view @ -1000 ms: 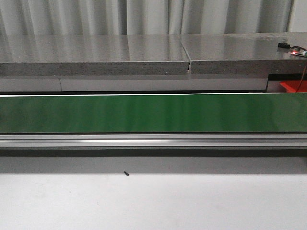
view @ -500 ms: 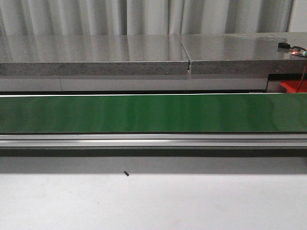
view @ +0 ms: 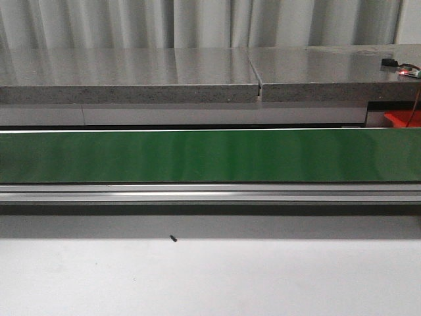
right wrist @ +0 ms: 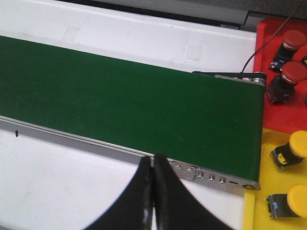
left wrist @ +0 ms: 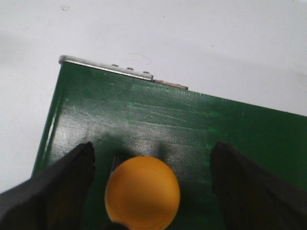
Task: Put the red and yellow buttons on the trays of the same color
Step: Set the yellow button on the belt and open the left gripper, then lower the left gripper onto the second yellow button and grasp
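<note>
One yellow button [left wrist: 142,190] is framed between the spread fingers [left wrist: 53,189] of the left gripper [left wrist: 144,191] on the green belt [left wrist: 192,124] — not yet gripped | right gripper [right wrist: 153,191] fingers pressed together, empty | next — closing squarely, carrying to the yellow tray [right wrist: 268,158].

You have the belt [view: 210,156] running across the counter [view: 210,276]; one button [left wrist: 142,191] sits on it, seemingly near its end, and trays [right wrist: 283,103] hold four more.

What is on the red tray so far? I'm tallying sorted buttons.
Two red buttons sit on the red tray in the right wrist view. A dark edge hints at more, but the rest of the tray runs out of frame.
</note>
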Controlling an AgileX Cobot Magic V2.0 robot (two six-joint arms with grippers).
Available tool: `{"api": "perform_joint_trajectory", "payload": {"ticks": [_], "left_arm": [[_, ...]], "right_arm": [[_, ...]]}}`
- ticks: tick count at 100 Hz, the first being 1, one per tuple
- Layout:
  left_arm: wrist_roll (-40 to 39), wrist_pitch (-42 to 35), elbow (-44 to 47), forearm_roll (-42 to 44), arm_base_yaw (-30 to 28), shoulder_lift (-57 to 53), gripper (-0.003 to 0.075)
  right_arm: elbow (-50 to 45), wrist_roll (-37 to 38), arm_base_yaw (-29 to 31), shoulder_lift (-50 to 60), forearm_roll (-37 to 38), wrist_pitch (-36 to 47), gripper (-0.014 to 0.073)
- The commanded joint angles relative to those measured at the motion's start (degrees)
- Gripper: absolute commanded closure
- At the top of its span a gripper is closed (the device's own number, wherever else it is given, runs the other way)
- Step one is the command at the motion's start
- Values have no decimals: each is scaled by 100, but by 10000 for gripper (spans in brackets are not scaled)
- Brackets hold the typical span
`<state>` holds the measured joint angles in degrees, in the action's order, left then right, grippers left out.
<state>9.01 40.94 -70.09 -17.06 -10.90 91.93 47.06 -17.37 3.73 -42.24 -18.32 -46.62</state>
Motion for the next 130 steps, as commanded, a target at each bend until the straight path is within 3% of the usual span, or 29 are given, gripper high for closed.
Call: {"api": "perform_joint_trajectory", "payload": {"ticks": [1,27,70,130], "left_arm": [[4,-273,-302,-158,34,-348,214],[4,-312,-839,-146,-250,-388,216],[-7,-613,-1130,139,-1438,155,216],[-106,-605,-2639,822,-1530,1692,217]], "right_arm": [[137,-17,7,25,-80,315,663],[137,-17,7,25,-80,315,663],[137,-17,7,25,-80,315,663],[137,-17,7,25,-80,315,663]]}}
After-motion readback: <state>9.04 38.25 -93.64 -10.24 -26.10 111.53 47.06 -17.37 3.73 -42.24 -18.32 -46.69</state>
